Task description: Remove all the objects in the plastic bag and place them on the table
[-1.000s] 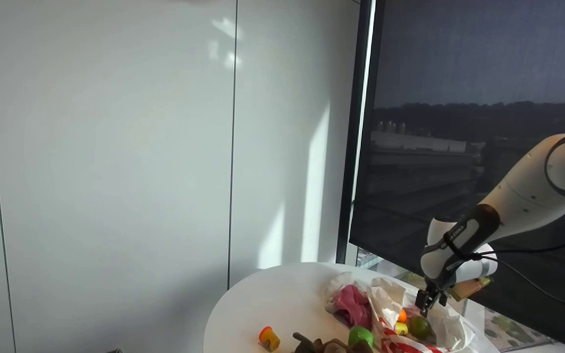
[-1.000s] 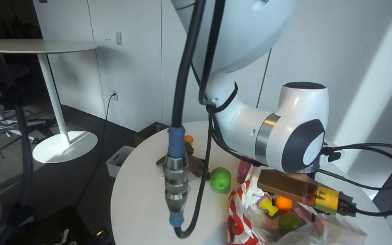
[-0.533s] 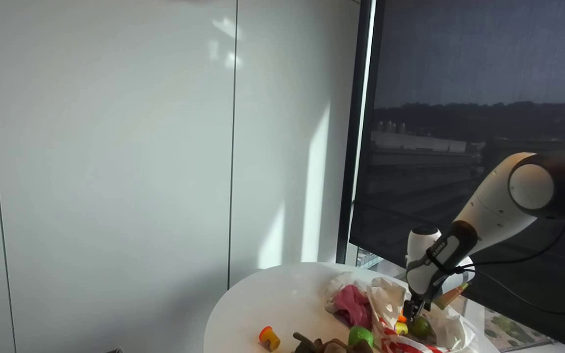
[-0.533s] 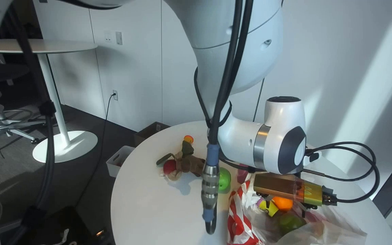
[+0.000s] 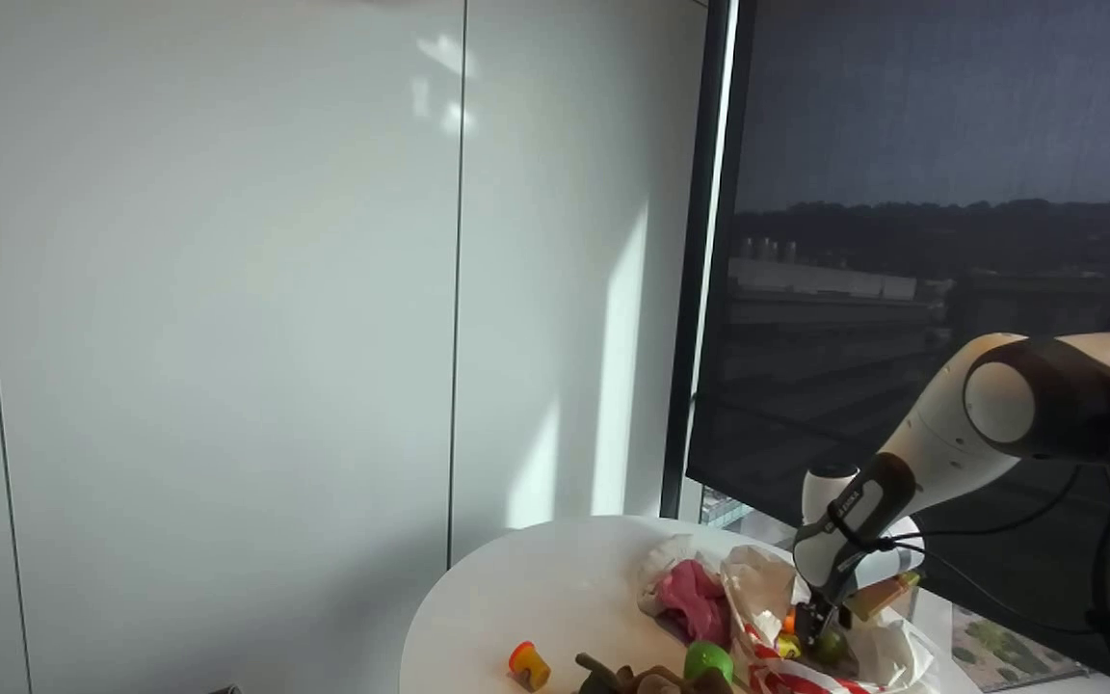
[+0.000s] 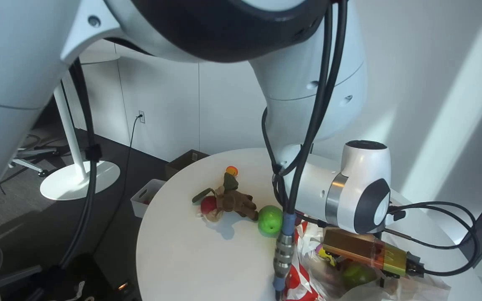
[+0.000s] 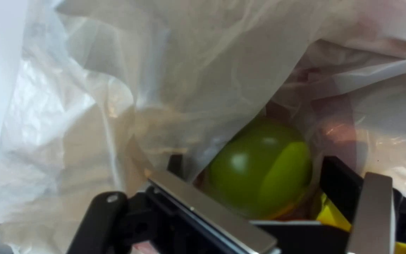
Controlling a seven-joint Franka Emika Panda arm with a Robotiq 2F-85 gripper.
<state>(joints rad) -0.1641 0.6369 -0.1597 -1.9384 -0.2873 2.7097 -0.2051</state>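
1. In both exterior views, a crinkled, whitish, see-through plastic bag with red-striped parts [image 6: 299, 278] lies open at the lower right of the frame, on a smooth, round, white bench [image 6: 191, 259].
2. A white, jointed robot arm [image 5: 950, 443] slopes down over it from the right edge of an exterior view.
3. The wrist view looks into the bag. A round, glossy, olive-green, fruit-shaped piece [image 7: 266, 176] sits there, just right of the frame's centre.
4. The black, two-fingered end effector [image 7: 253, 165] is along the bottom of that frame, its fingers spread wide with nothing held.
5. The coming move turns on this: the olive-green piece lies in the gap, roughly centred between the two fingertips and seemingly beyond them. It looks nearly round, so there is no long axis to match. Whether either finger touches it cannot be told.
6. A fold of film covers its upper left and hangs beside the fingertip on the left of the frame; closing could pinch plastic along with it.
7. A small yellow tub with a purple lid [image 6: 326, 256] also sits in the bag.
8. Out on the bench are a bright green, apple-shaped piece [image 6: 269, 220] and a yellow tub with an orange-red lid [image 5: 528, 665], so the task looks partly done.
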